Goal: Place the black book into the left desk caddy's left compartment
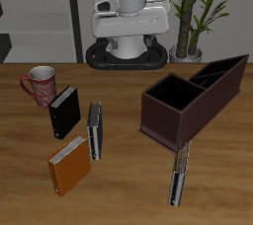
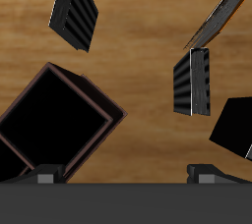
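The gripper [image 2: 126, 174] shows only its two fingertips [image 2: 44, 176] in the wrist view, set wide apart with nothing between them, hanging high above the table [image 1: 128, 194] between the left desk caddy [image 1: 193, 96] and the books. The black book [image 1: 64, 112] stands upright well away from it, across the table beside the red mug [image 1: 40, 85], its long axis slanting from the front edge toward the back, so the arm, drawn up near its base at the back, would need a long reach sideways and down. Near the book are a grey book [image 1: 95, 130] and an orange book [image 1: 70, 165]; the caddy's narrower left compartment [image 1: 225, 72] is at its far end.
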Motion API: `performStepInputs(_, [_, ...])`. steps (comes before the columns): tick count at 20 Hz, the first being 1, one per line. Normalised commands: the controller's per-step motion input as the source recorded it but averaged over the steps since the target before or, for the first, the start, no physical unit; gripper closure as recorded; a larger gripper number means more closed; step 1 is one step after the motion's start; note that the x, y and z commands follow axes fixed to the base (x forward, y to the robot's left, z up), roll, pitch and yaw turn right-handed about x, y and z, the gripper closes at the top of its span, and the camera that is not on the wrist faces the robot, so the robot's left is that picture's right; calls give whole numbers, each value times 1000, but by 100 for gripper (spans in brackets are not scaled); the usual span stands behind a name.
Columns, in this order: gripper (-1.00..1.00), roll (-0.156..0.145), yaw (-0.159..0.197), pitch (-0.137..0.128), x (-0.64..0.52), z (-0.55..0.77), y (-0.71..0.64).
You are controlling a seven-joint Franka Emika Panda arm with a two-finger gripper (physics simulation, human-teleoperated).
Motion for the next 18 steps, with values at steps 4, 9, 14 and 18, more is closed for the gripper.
performStepInputs(4, [-100, 12, -22, 1, 207, -4, -502])
performStepInputs(9, [-100, 16, 67, -28, 167, -3, -472])
performStepInputs(14, [-100, -101, -84, -10, 218, 23, -752])
performStepInputs(18, [-100, -92, -94, 1, 139, -94, -760])
